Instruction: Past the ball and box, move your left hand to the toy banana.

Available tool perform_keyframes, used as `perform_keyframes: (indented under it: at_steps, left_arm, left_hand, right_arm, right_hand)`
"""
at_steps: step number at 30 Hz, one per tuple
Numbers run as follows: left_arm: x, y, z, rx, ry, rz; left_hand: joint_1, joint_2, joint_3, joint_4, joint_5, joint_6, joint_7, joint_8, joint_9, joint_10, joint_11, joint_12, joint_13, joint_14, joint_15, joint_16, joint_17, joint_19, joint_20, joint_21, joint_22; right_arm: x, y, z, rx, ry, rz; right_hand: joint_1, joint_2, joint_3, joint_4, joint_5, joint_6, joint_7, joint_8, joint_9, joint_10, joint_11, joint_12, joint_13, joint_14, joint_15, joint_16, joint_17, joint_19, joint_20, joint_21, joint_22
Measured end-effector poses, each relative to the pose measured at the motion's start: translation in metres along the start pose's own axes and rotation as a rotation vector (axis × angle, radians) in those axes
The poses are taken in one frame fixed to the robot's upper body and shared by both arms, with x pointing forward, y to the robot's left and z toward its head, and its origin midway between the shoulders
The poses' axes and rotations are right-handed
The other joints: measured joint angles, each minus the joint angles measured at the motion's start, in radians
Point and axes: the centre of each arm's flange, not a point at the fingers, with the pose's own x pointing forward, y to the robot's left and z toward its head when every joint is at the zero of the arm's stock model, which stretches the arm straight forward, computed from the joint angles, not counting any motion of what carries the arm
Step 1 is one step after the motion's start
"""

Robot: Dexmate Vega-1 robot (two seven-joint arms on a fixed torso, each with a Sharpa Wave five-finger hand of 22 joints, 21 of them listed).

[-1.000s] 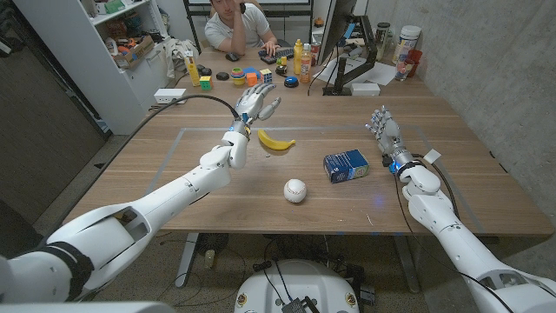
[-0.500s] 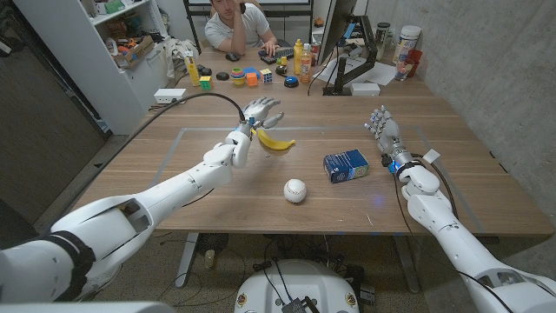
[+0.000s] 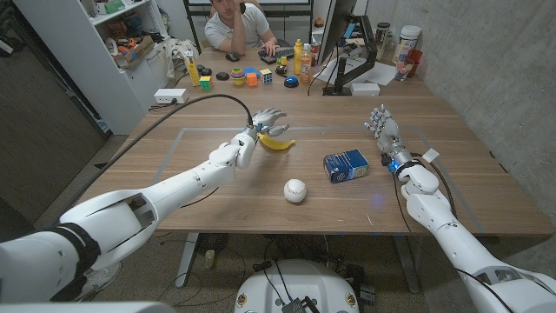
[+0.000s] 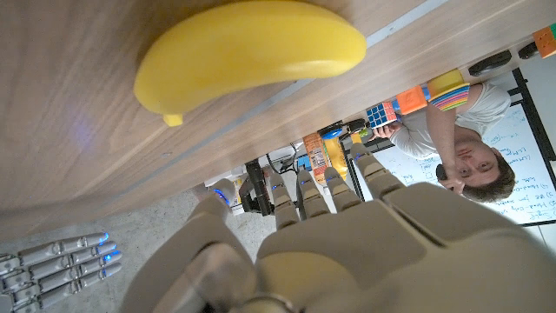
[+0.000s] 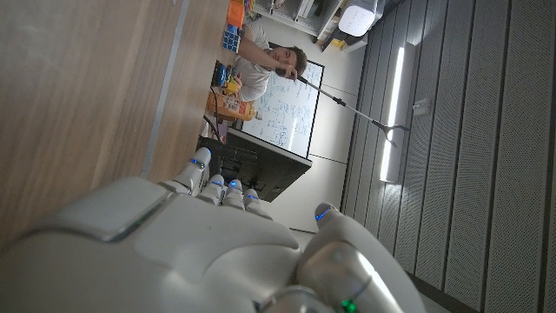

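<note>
The yellow toy banana lies on the wooden table, past the white ball and the blue box. My left hand hovers open right above the banana's far-left end, its fingers spread over it. The left wrist view shows the banana close beyond my left hand, with nothing held. My right hand stands open on the table's right side, behind and to the right of the box. Its palm shows in the right wrist view.
A person sits behind the far table edge. Bottles, puzzle cubes and small toys line that edge, with a monitor stand at the back right. A shelf stands at the back left.
My left hand has moved right and lower, from behind the banana's left side to just over it. The right hand, ball, box and banana have stayed put.
</note>
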Motion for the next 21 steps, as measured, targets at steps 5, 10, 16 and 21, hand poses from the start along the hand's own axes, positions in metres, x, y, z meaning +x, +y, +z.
perform_keyframes:
  at_steps: [5, 10, 16, 21]
  left_arm:
    - [0.0, -0.008, 0.001, 0.009, 0.002, -0.035]
    - [-0.001, -0.015, 0.0, 0.016, 0.004, -0.066]
    - [-0.003, -0.024, 0.001, 0.026, 0.003, -0.095]
    - [-0.004, -0.027, 0.002, 0.028, 0.001, -0.104]
  left_hand:
    - [0.0, 0.0, 0.0, 0.0, 0.0, -0.007, 0.004, -0.001, 0.0, 0.0, 0.0, 0.0, 0.0, 0.0, 0.0, 0.0, 0.0, 0.0, 0.0, -0.005, 0.0]
    - [0.0, 0.0, 0.0, 0.0, 0.0, -0.007, 0.004, -0.001, 0.0, 0.0, 0.0, 0.0, 0.0, 0.0, 0.0, 0.0, 0.003, 0.004, -0.004, -0.007, 0.0]
    - [0.0, 0.0, 0.0, 0.0, 0.0, -0.007, 0.004, -0.001, 0.0, 0.0, 0.0, 0.0, 0.0, 0.0, 0.0, -0.006, 0.005, 0.005, -0.005, -0.011, 0.0]
    - [0.0, 0.0, 0.0, 0.0, 0.0, -0.007, 0.004, -0.001, 0.0, 0.0, 0.0, 0.0, 0.0, -0.005, 0.005, -0.008, 0.005, 0.0, -0.011, -0.011, 0.0]
  right_arm:
    - [0.001, 0.0, -0.001, 0.002, 0.0, 0.001]
    - [0.002, 0.0, -0.002, 0.004, 0.001, 0.002]
    - [0.002, 0.001, -0.002, 0.004, 0.002, 0.003]
    - [0.002, 0.001, -0.003, 0.004, 0.003, 0.004]
  right_hand:
    - [0.0, 0.0, 0.0, 0.0, 0.0, 0.0, 0.0, 0.0, 0.0, 0.0, 0.0, 0.0, 0.0, 0.0, 0.0, 0.0, 0.0, 0.0, 0.0, -0.004, 0.0]
    - [0.0, 0.0, 0.0, 0.0, 0.0, 0.0, 0.0, 0.0, 0.0, 0.0, 0.0, 0.0, 0.0, 0.0, 0.0, 0.0, 0.0, 0.0, 0.0, -0.004, 0.0]
    - [0.0, 0.0, 0.0, 0.0, 0.0, 0.0, 0.0, 0.0, 0.0, 0.0, 0.0, 0.0, 0.0, 0.0, 0.0, 0.0, 0.0, 0.0, 0.0, -0.008, 0.0]
    - [0.0, 0.0, 0.0, 0.0, 0.0, 0.0, 0.0, 0.0, 0.0, 0.0, 0.0, 0.0, 0.0, 0.0, 0.0, 0.0, 0.0, 0.0, 0.0, -0.008, 0.0]
